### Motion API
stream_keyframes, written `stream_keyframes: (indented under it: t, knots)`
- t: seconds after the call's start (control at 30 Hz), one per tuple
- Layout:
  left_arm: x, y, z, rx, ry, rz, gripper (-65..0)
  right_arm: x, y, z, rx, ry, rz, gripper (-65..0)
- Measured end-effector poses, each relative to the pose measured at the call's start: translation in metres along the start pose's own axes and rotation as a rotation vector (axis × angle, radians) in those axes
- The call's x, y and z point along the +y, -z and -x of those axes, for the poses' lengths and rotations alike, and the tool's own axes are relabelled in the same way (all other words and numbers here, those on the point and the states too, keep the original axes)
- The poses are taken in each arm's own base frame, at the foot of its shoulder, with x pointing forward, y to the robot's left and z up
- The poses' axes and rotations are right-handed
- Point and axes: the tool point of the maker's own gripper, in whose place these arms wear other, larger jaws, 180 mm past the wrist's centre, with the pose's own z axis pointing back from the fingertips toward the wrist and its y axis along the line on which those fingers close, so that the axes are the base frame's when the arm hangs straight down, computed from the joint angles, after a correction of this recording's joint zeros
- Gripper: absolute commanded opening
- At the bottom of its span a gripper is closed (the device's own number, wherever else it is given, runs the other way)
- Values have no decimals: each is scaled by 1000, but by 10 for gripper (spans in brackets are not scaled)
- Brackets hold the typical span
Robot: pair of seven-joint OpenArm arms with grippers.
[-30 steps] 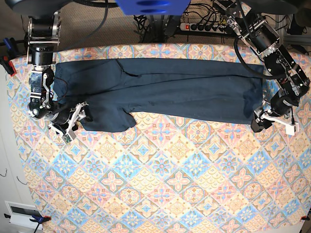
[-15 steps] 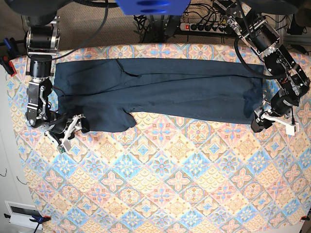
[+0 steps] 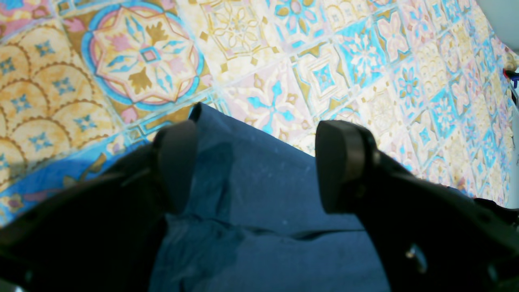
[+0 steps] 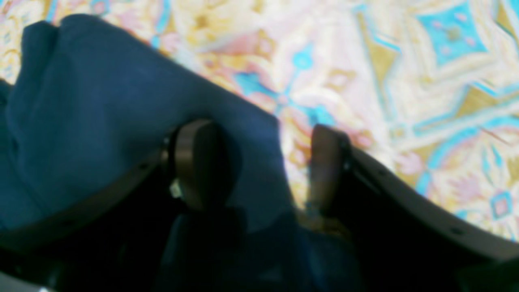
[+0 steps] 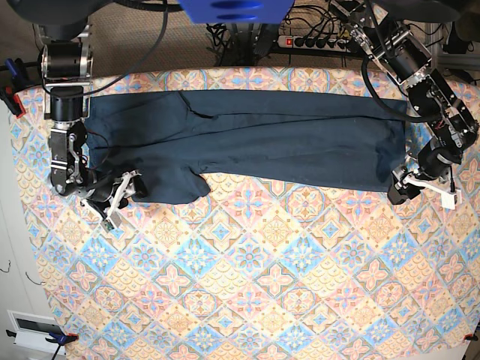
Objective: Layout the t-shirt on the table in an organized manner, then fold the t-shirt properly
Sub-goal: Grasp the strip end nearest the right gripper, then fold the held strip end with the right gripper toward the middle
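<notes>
The navy t-shirt point(image 5: 262, 139) lies as a long band across the far half of the patterned table point(image 5: 262, 285), with a rounded flap hanging toward me at the left. My right gripper point(image 5: 124, 191) is at the shirt's near-left edge. In the right wrist view the gripper point(image 4: 263, 166) is open, and the edge of the shirt point(image 4: 101, 101) lies between its fingers. My left gripper point(image 5: 397, 191) is at the shirt's near-right corner. In the left wrist view the gripper point(image 3: 257, 162) is open, and it straddles a corner of the shirt point(image 3: 259, 227).
A power strip point(image 5: 311, 41) and cables lie behind the table's far edge. Clamps point(image 5: 11, 97) grip the left edge. A white box point(image 5: 34, 330) sits off the near-left corner. The patterned cloth fills the near half of the table.
My right gripper has shifted slightly right and up, back to the shirt's near-left edge. The left arm and the shirt have not visibly moved.
</notes>
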Motion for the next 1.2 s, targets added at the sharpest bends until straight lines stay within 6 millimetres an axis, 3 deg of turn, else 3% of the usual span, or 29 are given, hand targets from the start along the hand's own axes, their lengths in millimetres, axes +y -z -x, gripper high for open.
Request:
stream_keyframes:
  t: [0.07,0.23,0.3,0.43,0.67,0.87,1.03,1.2]
  knots:
    - [0,0,0,1,0,0,-207,2,1,1,10,-11,-4,-342]
    - [0,0,0,1,0,0,-207,5,3,3,19,-24,-10,-581]
    - [0,0,0,0,-1,1,-207,5,3,3,18,-22,-11,-644]
    - [0,0,0,0,0,-1,-207,9,2,0,10,-8,-27,-648]
    - [1,0,1,2,1,-3,-207,45,-18,-36,-177,10,-138,-648]
    - [0,0,0,0,1,1,-207,79,-33,-14,-163,-61,-174,-648]
    - [0,0,0,1,0,-1,-207,110,-46,-8,-175,-124,-215,-648]
    - [0,0,0,0,3,1,-207,101,-67,18,-126,-149,-168,-648]
